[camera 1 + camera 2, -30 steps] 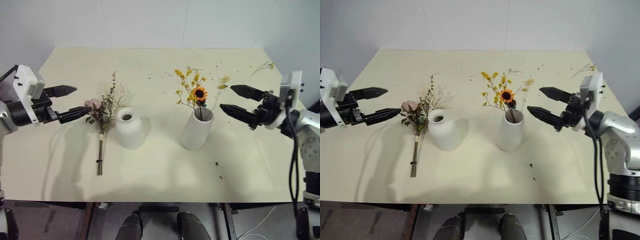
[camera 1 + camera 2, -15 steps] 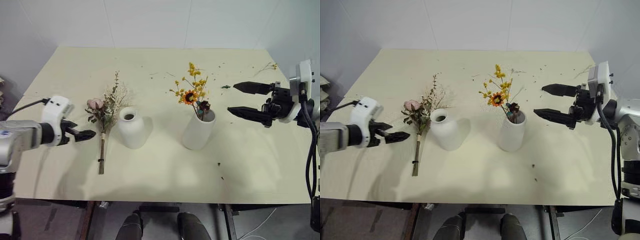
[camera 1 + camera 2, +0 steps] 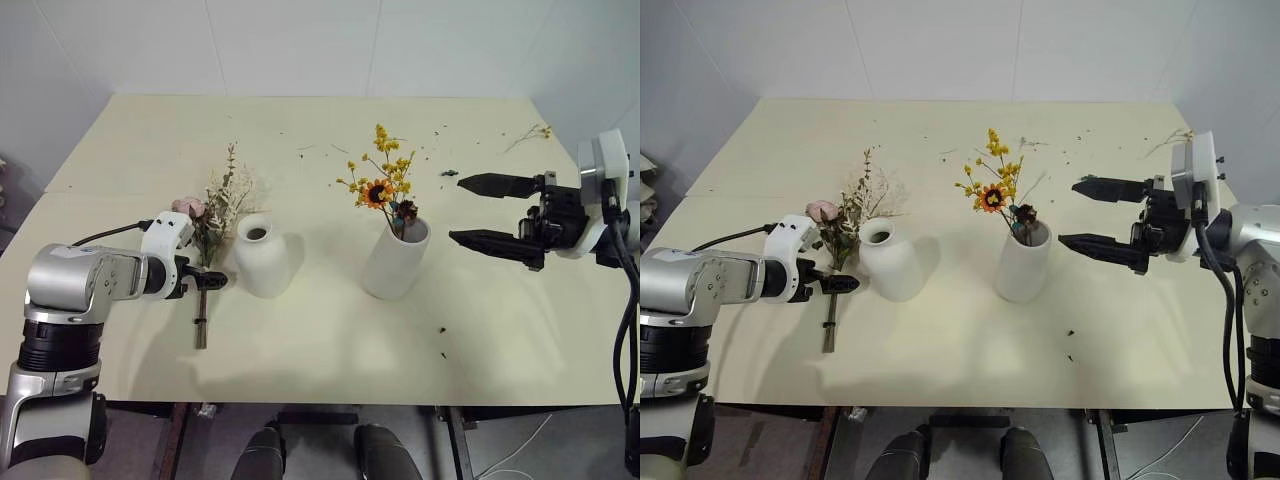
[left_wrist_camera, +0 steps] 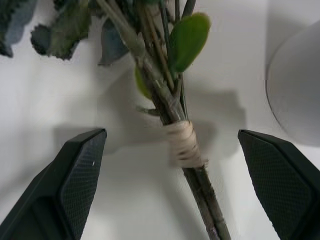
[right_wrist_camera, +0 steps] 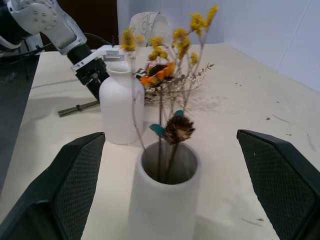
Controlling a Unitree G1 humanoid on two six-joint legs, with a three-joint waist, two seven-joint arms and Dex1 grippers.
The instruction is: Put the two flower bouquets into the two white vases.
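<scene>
The pink rose bouquet (image 3: 208, 215) lies flat on the table, its tied brown stems (image 4: 185, 145) pointing toward the near edge. Just right of it stands the squat white vase (image 3: 261, 256), with nothing in it. My left gripper (image 3: 205, 283) points down over the stems, open, one finger (image 4: 75, 175) on each side of the tie and clear of it. The yellow bouquet (image 3: 385, 185) with its small sunflower stands in the tall cylinder vase (image 3: 393, 262). To the right of that vase my right gripper (image 3: 456, 209) hangs level and open, holding nothing.
Loose twigs (image 3: 530, 132) lie at the far right corner of the cream table (image 3: 320, 350). Plant crumbs (image 3: 441, 330) dot the surface near the front right. A white wall runs behind the table.
My left arm came down and inward, and its gripper turned to point down over the rose bouquet's tied stems. The right gripper drew back slightly from the tall vase.
</scene>
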